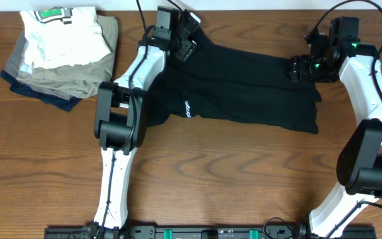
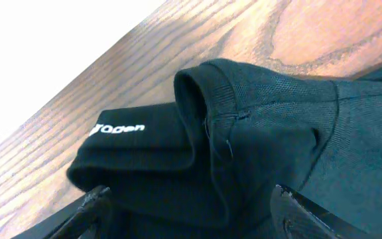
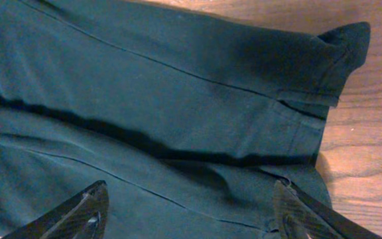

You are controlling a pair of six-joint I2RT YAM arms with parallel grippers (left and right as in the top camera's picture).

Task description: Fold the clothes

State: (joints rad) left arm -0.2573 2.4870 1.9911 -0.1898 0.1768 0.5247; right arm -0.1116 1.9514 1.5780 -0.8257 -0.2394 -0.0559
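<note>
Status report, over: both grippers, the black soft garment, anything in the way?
Left gripper open, at long black soft garment's left end. Right gripper open, at right end. Garment spread on wooden table. Folded white-khaki-navy stack apart, nothing blocking.

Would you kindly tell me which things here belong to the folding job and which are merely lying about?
Belonging to the job: the black garment, spread out lengthwise; the left tool and right tool, both open over its two ends.
Lying about: the folded stack of white, khaki and navy clothes.
</note>
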